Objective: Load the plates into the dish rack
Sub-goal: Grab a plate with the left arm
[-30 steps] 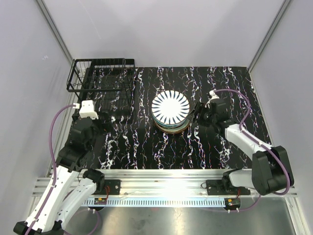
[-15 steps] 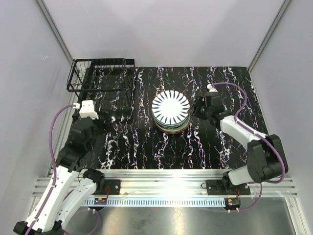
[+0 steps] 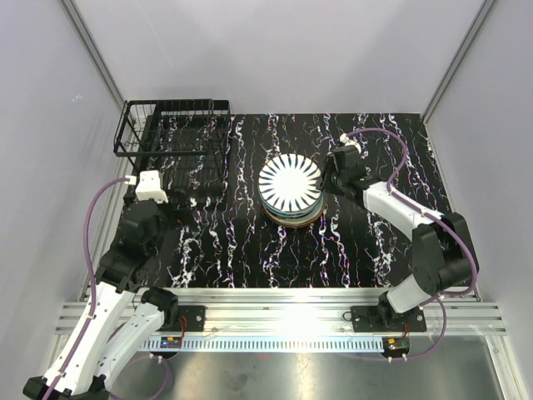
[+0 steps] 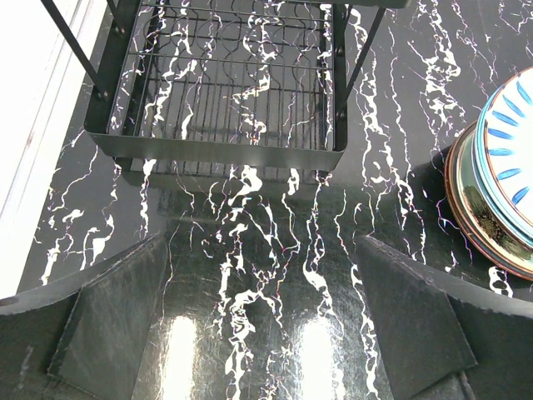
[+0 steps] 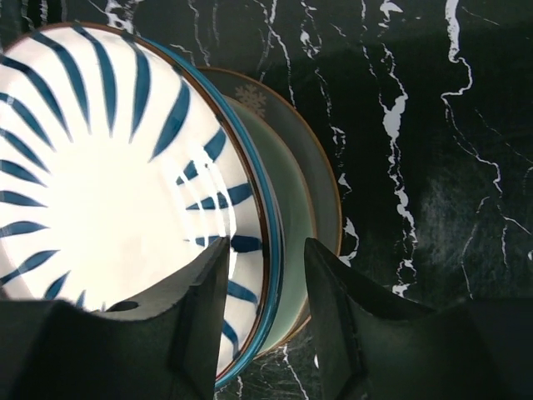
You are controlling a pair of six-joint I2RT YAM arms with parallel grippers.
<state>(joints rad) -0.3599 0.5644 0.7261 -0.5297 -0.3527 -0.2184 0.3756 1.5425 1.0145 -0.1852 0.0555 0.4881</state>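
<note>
Inside the right tool (image 5: 266, 254), rim of striped plate (image 5: 100, 183)

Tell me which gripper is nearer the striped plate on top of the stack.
Right. The right gripper straddles the right rim of the striped plate, jaws open. The left gripper is far to its left, open, facing the dish rack.

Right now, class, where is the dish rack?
In the top view, the dish rack stands at the far-left corner of the table, left of the plate stack.
</note>
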